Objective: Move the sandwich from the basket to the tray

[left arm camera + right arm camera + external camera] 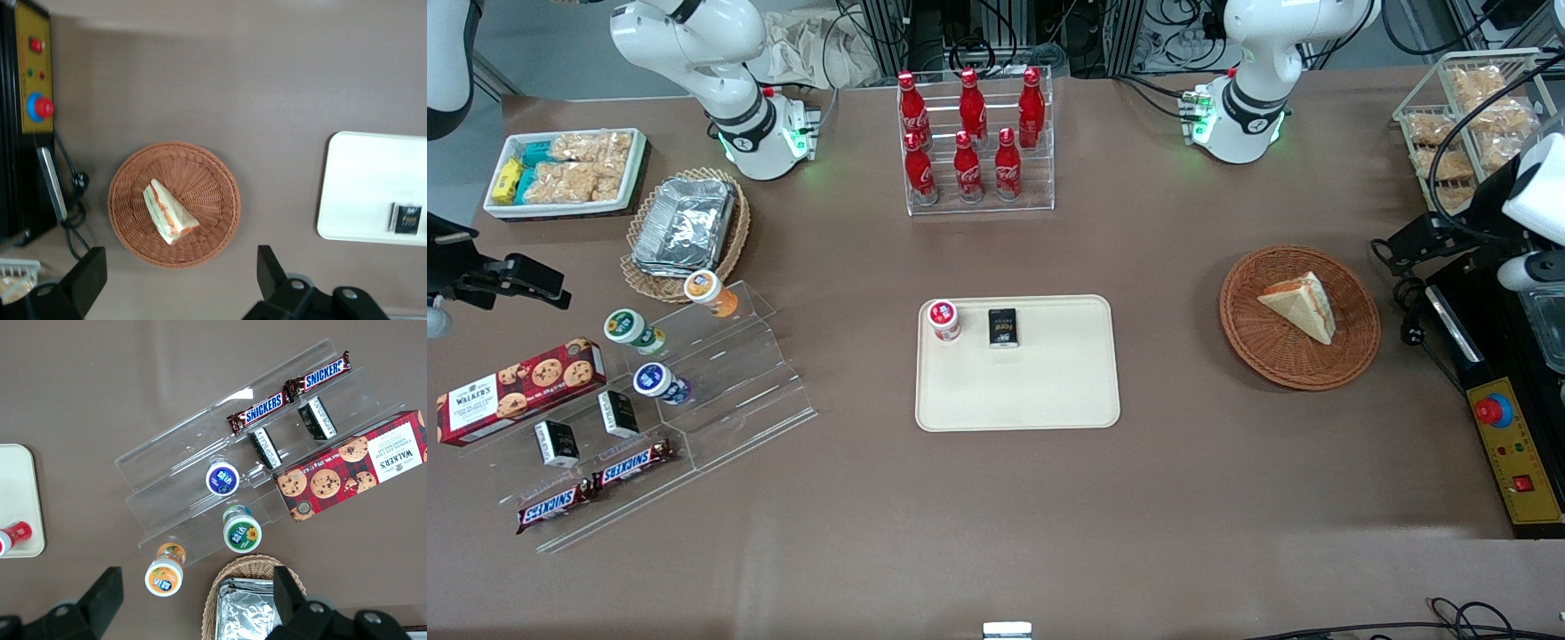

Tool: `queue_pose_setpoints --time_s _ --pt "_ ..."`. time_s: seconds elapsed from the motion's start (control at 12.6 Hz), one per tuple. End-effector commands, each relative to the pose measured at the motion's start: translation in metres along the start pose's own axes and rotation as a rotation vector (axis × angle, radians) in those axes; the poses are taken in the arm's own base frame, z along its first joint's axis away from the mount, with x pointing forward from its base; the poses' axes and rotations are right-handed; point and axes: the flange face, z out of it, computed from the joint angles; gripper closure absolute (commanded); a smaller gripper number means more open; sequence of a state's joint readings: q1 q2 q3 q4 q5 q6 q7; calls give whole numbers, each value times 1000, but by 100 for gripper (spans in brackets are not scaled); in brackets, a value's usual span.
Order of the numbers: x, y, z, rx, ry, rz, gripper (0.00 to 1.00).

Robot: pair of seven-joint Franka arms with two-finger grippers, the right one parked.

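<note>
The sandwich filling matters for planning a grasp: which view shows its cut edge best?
The left wrist view: the sandwich shows its red and green layers, with the open end effector high above the basket. The front view shows mostly bread; the right wrist view misses it.

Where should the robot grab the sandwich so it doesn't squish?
Probably from above, across the two flat bread faces near the wide end. The sandwich lies alone in the basket, with room around it. The open gripper hangs high above the table.
</note>
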State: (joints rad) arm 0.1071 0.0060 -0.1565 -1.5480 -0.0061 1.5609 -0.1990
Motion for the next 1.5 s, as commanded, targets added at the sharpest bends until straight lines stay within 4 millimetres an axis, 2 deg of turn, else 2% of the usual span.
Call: queue_pose_setpoints --time_s 0.0,0.24,0.32,0.48,0.63,0.79,1.03,1.11,1.43 --pt "-8 -1 20 23 -58 -225 0" --pt "-45 -9 68 52 -7 -327 0" --pt "-58 -15 94 56 -6 -378 0" --pt "-70 -27 144 58 -8 -493 0" --pt "-66 -45 179 47 -13 -525 0" --pt "-64 -47 212 50 -35 -531 0" --pt "-73 -50 262 39 -38 -555 0" --pt "-77 -59 277 35 -33 -570 0" --pt "-91 -64 322 27 -25 -577 0"
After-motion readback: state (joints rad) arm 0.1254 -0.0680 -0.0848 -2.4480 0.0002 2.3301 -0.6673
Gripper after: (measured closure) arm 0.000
